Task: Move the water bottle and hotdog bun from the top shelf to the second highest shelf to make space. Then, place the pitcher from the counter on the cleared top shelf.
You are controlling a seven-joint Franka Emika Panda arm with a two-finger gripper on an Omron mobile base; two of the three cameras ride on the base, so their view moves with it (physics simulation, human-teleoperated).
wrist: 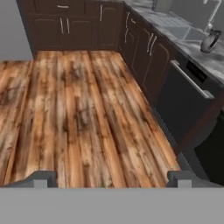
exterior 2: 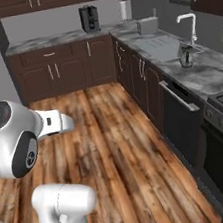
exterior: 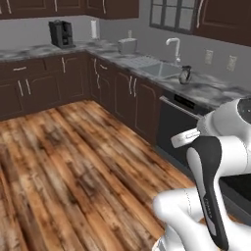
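Pitcher (exterior: 185,74), bulbous, shiny, on marbled counter (exterior: 215,90)

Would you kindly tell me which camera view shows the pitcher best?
The hand view: the pitcher stands whole on the counter beside the sink. The left base view shows it smaller, farther off; so does the right base view.

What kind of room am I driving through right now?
A home kitchen, rendered: dark wooden cabinets under a grey marbled counter, a steel sink with a faucet, and a coffee machine at the back. The pitcher stands beside the sink.
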